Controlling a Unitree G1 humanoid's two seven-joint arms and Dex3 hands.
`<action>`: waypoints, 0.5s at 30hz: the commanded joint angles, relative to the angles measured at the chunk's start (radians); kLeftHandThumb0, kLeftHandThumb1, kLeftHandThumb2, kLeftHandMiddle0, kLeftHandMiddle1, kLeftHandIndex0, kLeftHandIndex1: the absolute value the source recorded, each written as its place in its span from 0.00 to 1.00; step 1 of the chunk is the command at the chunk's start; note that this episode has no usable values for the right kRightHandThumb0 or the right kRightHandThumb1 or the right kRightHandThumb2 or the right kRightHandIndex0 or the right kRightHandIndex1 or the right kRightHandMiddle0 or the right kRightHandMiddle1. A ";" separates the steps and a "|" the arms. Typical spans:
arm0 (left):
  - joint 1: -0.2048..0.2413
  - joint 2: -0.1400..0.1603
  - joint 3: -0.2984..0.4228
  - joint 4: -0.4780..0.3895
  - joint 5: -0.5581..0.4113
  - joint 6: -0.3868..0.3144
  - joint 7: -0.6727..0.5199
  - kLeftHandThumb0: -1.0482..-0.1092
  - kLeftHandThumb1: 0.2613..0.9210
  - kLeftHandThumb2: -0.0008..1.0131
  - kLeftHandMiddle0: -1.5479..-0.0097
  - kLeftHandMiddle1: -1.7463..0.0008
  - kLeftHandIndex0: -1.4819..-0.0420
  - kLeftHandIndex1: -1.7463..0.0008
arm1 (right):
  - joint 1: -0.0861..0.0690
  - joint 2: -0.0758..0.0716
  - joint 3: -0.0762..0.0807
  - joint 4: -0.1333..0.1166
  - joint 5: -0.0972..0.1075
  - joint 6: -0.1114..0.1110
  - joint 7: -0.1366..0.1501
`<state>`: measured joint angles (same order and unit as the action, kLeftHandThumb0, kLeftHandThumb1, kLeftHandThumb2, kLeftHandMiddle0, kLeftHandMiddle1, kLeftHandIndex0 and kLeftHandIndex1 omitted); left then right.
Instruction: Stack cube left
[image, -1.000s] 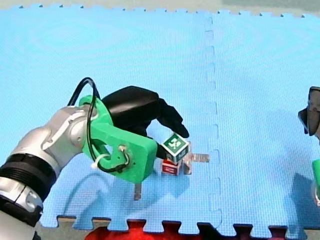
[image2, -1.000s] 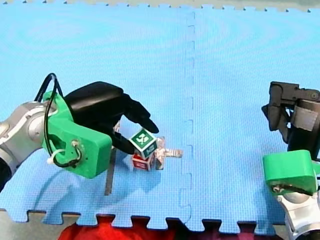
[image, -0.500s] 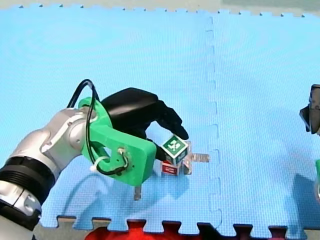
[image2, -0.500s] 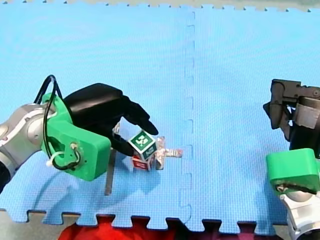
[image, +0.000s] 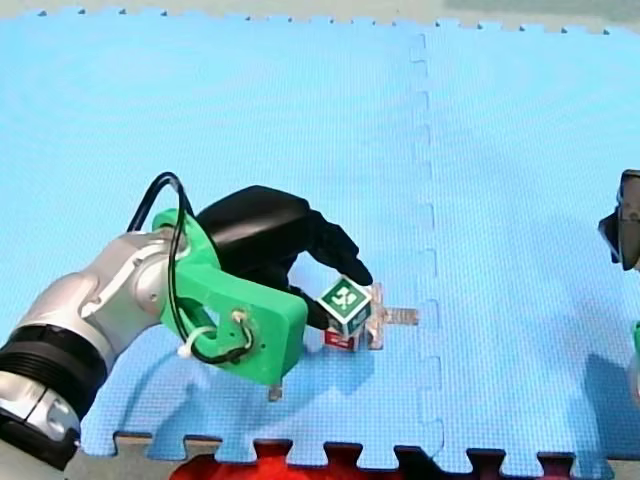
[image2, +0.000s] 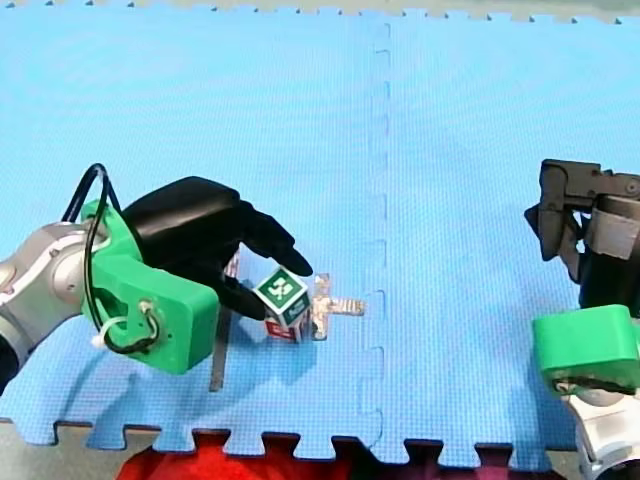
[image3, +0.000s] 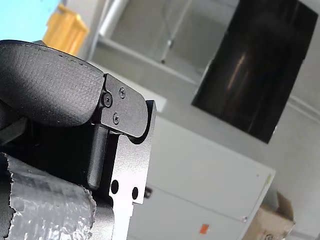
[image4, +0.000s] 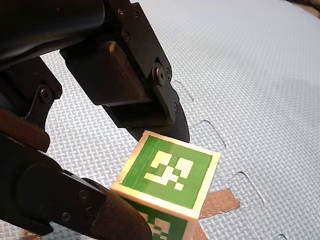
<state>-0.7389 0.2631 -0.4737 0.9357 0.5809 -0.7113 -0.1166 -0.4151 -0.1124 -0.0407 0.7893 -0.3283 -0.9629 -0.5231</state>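
A green cube (image: 344, 301) with a white pattern is pinched in my left hand (image: 338, 297), which comes in from the lower left of the blue mat. The second wrist view shows this cube (image4: 169, 172) between the black fingertips (image4: 150, 117), one above and one below. It sits turned directly over a red cube (image: 340, 340), whose top it hides; I cannot tell whether the two touch. My right hand (image2: 578, 225) hangs at the mat's right edge, holding nothing.
Silver tape marks (image: 398, 317) lie on the blue foam mat (image: 300, 120) beside the cubes, and another strip (image2: 217, 365) lies nearer the front. A seam (image: 430, 240) runs down the mat. Its jagged front edge (image: 300, 450) borders red cloth.
My left hand has come down and slightly toward the front with the green cube, bringing it closer onto the red cube. The right hand has barely moved.
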 joint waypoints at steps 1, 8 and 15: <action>-0.003 0.000 -0.004 0.013 0.004 -0.004 0.010 0.62 0.85 0.00 0.34 0.28 0.12 1.00 | -0.003 -0.006 -0.002 0.004 -0.003 -0.007 -0.005; -0.003 -0.004 -0.007 0.023 0.010 -0.006 0.027 0.62 0.85 0.00 0.34 0.29 0.12 1.00 | -0.005 -0.007 -0.003 0.013 -0.006 -0.018 -0.008; -0.013 -0.015 -0.013 0.048 0.021 -0.004 0.048 0.62 0.85 0.00 0.34 0.29 0.12 1.00 | -0.007 -0.007 -0.003 0.018 -0.009 -0.024 -0.010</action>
<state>-0.7460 0.2490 -0.4825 0.9732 0.5977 -0.7152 -0.0719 -0.4183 -0.1142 -0.0408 0.8062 -0.3381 -0.9809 -0.5290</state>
